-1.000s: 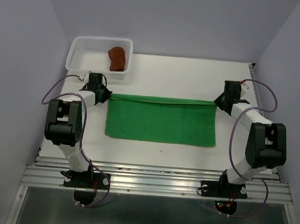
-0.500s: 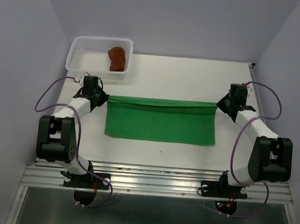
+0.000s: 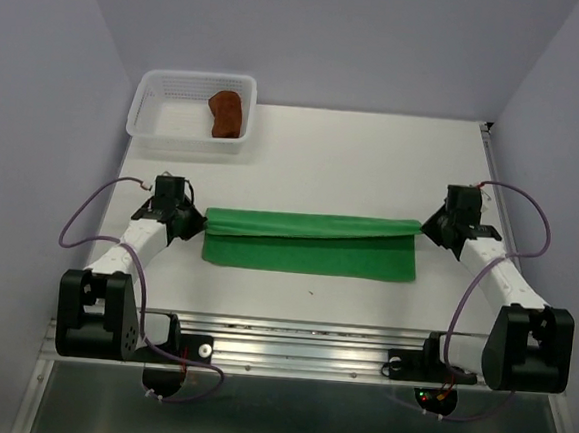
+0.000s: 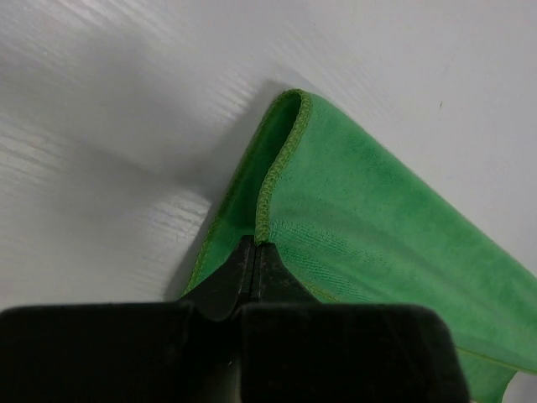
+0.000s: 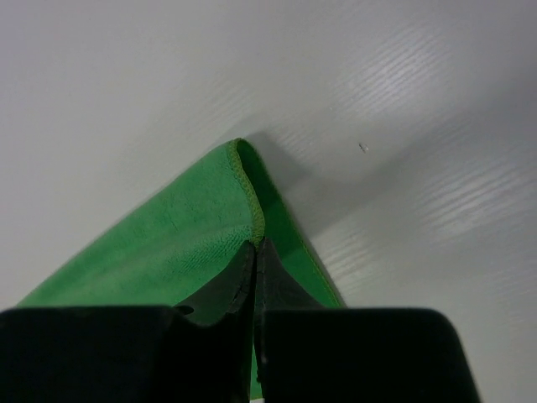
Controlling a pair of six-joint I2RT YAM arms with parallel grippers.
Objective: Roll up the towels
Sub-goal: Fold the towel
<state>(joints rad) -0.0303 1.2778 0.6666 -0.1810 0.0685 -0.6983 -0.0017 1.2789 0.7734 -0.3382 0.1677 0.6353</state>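
Green towel (image 3: 306, 256) lies mid-way across the table (image 3: 374, 163), far edge folded over. You have left gripper (image 4: 254, 248) and right gripper (image 5: 254, 245) each clamped on a folded corner. Draw both corners nearward, level and together, so the roll runs straight

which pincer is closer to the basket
Left. The left pincer holds the left end of the green towel, in front of the basket; the right pincer holds its right end, farther off.

Bare table (image 3: 374, 163) beyond the towel (image 3: 307, 253); basket (image 3: 175, 139) at far-left corner
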